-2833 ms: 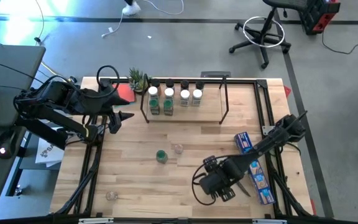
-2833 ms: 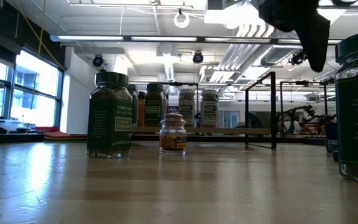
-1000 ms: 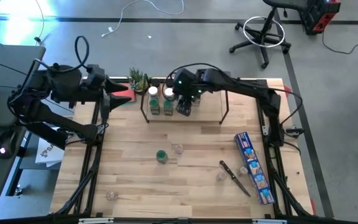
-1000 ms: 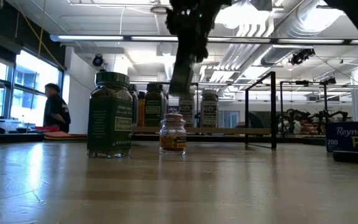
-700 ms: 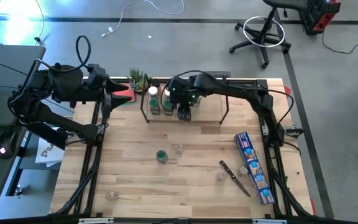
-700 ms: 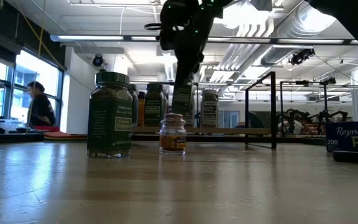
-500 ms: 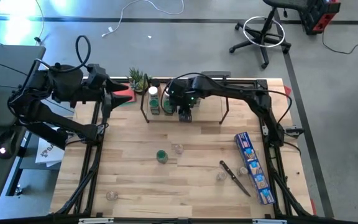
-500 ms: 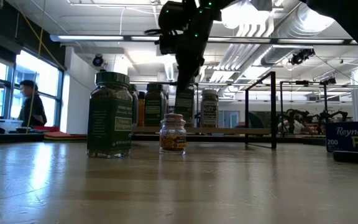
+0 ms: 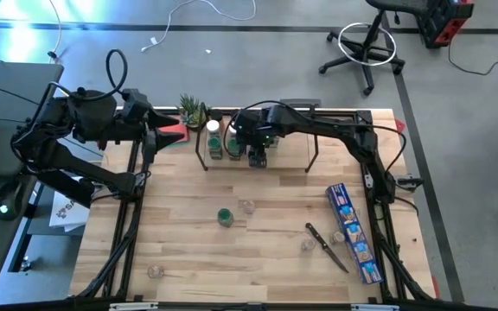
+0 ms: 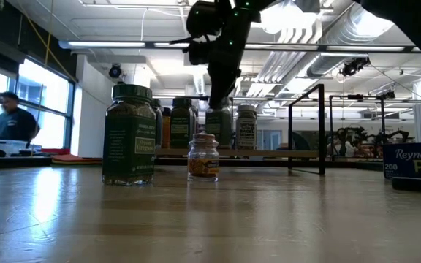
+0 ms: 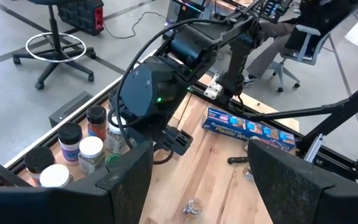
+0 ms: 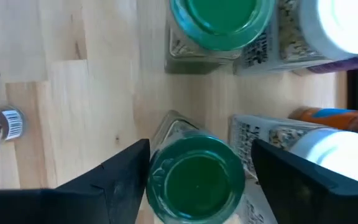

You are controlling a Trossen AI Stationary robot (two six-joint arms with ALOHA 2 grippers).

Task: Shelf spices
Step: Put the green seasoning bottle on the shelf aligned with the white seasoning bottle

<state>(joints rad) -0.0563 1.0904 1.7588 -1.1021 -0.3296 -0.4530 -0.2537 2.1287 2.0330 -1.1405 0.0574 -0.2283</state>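
My right gripper (image 12: 194, 177) is over the shelf (image 9: 311, 145), fingers spread wide either side of a green-capped spice jar (image 12: 196, 180) on its front board. Left gripper (image 11: 197, 186) open, parked off-table.

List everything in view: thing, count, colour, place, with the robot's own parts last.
shelf: one, black rods, far edge of table.
jars on shelf: several, white, green and dark caps, shelf's left part.
green-cap jar: one, mid-table.
clear jars: four, loose on the table.
blue box: one, right edge.
utensil: one, black, beside the box.
plant: one, green, left of shelf.
left hand: open, left of shelf.
right hand: open, around a green-cap jar at the shelf.
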